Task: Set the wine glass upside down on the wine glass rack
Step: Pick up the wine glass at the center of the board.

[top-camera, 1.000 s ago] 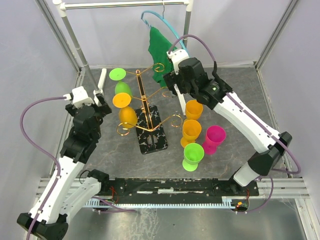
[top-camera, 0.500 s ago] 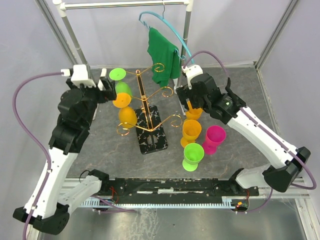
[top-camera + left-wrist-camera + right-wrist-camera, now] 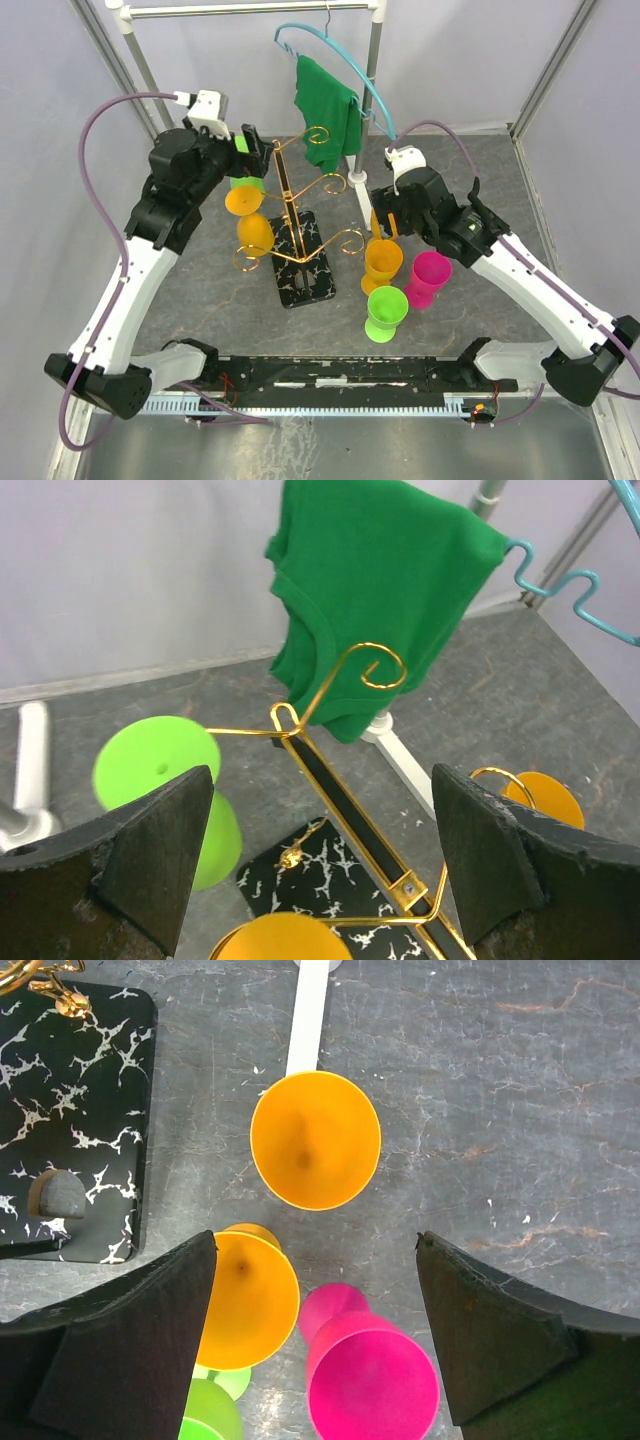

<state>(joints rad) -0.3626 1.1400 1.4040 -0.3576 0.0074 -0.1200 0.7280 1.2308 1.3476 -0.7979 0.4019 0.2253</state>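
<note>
The gold wine glass rack (image 3: pixel 292 205) stands on its black marbled base (image 3: pixel 312 272). A green glass (image 3: pixel 246 183) and an orange glass (image 3: pixel 243 199) (image 3: pixel 255 234) hang upside down on its left arms. Two orange glasses (image 3: pixel 382 260), a pink one (image 3: pixel 431 272) and a green one (image 3: pixel 386 308) stand upright to its right. My left gripper (image 3: pixel 250 150) is open and empty above the rack's top left; its view shows the rack stem (image 3: pixel 338 798) and the green glass (image 3: pixel 160 770). My right gripper (image 3: pixel 385 222) is open and empty over the upright glasses (image 3: pixel 315 1152) (image 3: pixel 370 1375).
A white clothes rail (image 3: pixel 250 8) stands at the back with a green shirt (image 3: pixel 325 105) on a blue hanger (image 3: pixel 345 65). Its white foot (image 3: pixel 308 1018) lies just behind the upright glasses. Frame posts and grey walls close in the sides.
My left arm has swung up and back to the rack's top left. My right gripper has moved from near the rack's top forward and down over the upright glasses.
</note>
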